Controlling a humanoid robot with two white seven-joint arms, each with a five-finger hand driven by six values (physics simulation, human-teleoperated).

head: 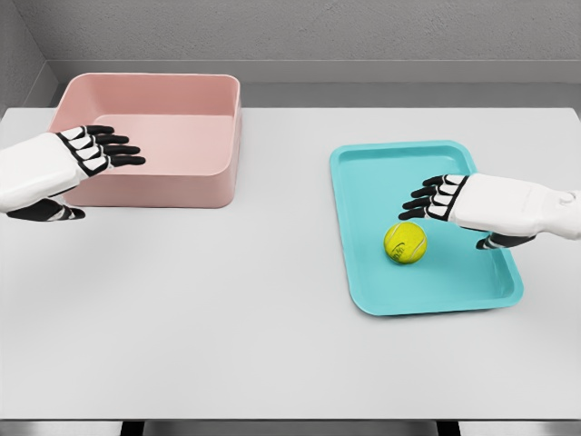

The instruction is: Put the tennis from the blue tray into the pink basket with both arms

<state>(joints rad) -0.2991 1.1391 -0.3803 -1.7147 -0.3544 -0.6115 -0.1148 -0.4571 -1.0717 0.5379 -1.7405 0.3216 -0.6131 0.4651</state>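
A grey table (227,309) seen from above. A blue tray (363,182) lies on it, holding a yellow tennis ball (405,243) near the tray's middle. Well apart from the tray, toward its far left, sits a pink basket (182,186), with nothing visible inside. The right hand (454,204) hovers over the tray just beside the ball, fingers (422,204) spread and holding nothing. The left hand (86,154) hangs over the basket's near left corner, far from the tray, fingers likewise extended and empty. Nothing of the task looks done: the ball is ungrasped, and lifting, carrying and dropping it in the basket all remain.
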